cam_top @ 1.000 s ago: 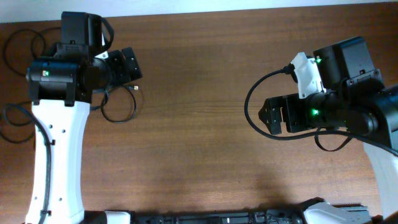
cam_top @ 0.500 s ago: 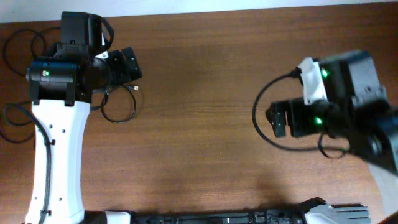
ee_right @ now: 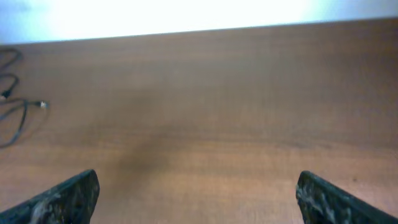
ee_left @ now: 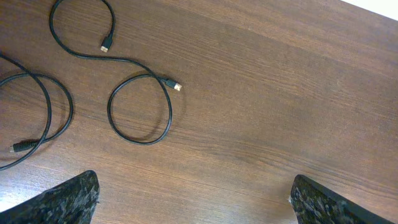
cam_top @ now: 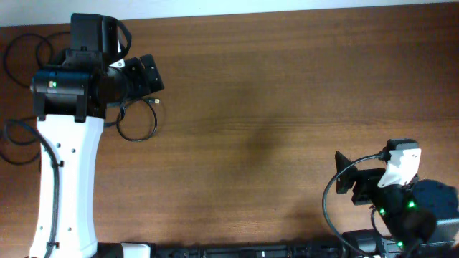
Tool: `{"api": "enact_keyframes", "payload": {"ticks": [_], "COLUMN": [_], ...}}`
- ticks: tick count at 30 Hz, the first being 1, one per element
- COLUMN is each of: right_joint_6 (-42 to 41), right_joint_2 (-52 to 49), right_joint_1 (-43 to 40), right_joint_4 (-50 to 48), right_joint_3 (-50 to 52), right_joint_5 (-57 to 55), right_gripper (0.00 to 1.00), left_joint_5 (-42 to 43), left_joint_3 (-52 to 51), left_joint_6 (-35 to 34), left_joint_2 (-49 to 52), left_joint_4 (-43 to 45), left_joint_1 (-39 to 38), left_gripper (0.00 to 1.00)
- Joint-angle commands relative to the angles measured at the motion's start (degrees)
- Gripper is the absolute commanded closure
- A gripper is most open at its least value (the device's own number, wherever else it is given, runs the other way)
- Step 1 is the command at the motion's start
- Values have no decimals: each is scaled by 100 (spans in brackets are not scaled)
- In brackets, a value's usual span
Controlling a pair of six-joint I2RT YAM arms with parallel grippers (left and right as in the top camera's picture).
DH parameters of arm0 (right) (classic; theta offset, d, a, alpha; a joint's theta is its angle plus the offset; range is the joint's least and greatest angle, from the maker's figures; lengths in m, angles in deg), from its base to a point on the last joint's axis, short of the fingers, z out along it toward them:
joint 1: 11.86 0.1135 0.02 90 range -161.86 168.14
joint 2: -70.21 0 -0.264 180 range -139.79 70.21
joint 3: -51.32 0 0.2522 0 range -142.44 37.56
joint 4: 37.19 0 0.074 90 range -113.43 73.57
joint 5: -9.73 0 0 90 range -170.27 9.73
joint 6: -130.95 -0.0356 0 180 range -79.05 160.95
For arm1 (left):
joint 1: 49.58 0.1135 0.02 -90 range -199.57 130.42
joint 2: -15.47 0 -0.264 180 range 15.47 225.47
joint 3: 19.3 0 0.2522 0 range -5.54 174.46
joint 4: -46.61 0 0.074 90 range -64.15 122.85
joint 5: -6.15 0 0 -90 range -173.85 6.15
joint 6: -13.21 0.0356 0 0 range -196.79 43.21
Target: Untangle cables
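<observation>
The cables lie apart as loose black cords at the table's left. One forms a round loop (cam_top: 136,123) with a small plug (cam_top: 156,102), just in front of my left gripper (cam_top: 149,74). In the left wrist view this loop (ee_left: 140,109) and a second cable (ee_left: 38,118) lie flat and separate, far ahead of the left gripper (ee_left: 199,208), which is open and empty. More cable loops (cam_top: 23,51) lie at the far left edge. My right gripper (cam_top: 346,180) is open and empty at the front right, with cable ends (ee_right: 12,106) only distantly in view.
The wooden table (cam_top: 272,107) shows bare brown surface between the arms. The right arm's own thick black wire (cam_top: 328,208) loops beside its wrist. The table's far edge (ee_right: 199,28) meets a white wall.
The right arm has swung from the upper right down to the front right corner of the table. The left arm and the cables have not moved.
</observation>
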Motion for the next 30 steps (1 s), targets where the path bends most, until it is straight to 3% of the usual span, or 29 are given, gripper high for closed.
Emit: {"api": "enact_keyframes", "payload": {"ticks": [1, 11, 23, 26, 30], "right_joint_6": [280, 326, 566, 896, 894], "right_joint_2": [595, 2166, 2212, 2212, 2212], "right_joint_1": [-168, -380, -426, -426, -426], "right_joint_4": [-629, -2747, -5064, -5405, -5169], "right_joint_3": [916, 3143, 4492, 4745, 4750], "right_joint_5": [116, 98, 173, 404, 385], "right_gripper": [2, 2, 2, 1, 2], "left_joint_5": [-63, -63, -63, -63, -63], "left_joint_3": [20, 20, 20, 20, 20], "left_joint_6": [68, 68, 68, 68, 68], "left_joint_2": [7, 7, 7, 7, 7], "left_joint_4": [-7, -4, -7, -7, -7], "left_joint_1": [7, 7, 7, 7, 7], "left_gripper": [1, 1, 1, 1, 1]}}
